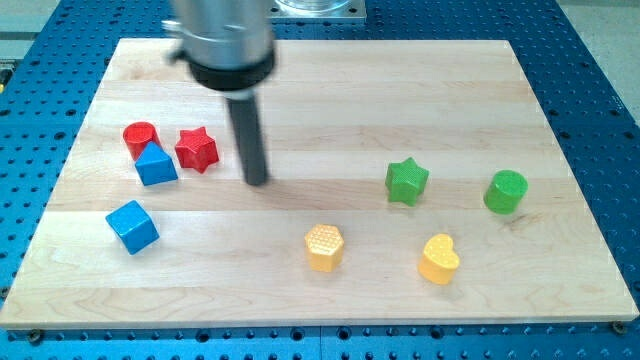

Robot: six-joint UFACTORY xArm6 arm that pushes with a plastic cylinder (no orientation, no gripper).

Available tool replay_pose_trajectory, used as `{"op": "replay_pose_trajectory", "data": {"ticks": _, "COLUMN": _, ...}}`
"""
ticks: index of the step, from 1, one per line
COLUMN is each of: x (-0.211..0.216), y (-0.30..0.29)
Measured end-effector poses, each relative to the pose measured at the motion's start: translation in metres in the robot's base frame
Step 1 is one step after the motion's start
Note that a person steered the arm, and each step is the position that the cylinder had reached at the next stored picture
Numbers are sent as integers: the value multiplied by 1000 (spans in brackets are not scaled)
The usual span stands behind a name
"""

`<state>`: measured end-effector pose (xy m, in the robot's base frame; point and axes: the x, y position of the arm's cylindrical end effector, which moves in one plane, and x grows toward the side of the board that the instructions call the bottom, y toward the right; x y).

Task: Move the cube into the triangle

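The blue cube (133, 226) lies at the view's lower left of the wooden board (330, 290). The blue triangle (155, 164) lies above it, a short gap away, touching the red cylinder (140, 137) and close beside the red star (197, 149). My tip (257, 181) rests on the board to the right of the red star, above and to the right of the cube, touching no block.
A green star (407, 181) and a green cylinder (506, 191) lie at the view's right. A yellow hexagon (324, 247) and a yellow heart (439, 259) lie near the bottom. Blue perforated table surrounds the board.
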<state>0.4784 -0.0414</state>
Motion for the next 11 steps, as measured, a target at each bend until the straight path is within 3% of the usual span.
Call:
{"op": "replay_pose_trajectory", "data": {"ticks": 1, "x": 83, "y": -25}}
{"op": "replay_pose_trajectory", "data": {"ticks": 2, "x": 105, "y": -90}}
{"op": "replay_pose_trajectory", "data": {"ticks": 4, "x": 70, "y": -178}}
{"op": "replay_pose_trajectory", "data": {"ticks": 5, "x": 42, "y": -171}}
{"op": "replay_pose_trajectory", "data": {"ticks": 6, "x": 80, "y": -170}}
{"op": "replay_pose_trajectory", "data": {"ticks": 7, "x": 82, "y": -111}}
{"op": "replay_pose_trajectory", "data": {"ticks": 8, "x": 39, "y": -107}}
{"op": "replay_pose_trajectory", "data": {"ticks": 9, "x": 47, "y": -99}}
{"op": "replay_pose_trajectory", "data": {"ticks": 10, "x": 63, "y": -130}}
{"op": "replay_pose_trajectory", "data": {"ticks": 11, "x": 18, "y": -154}}
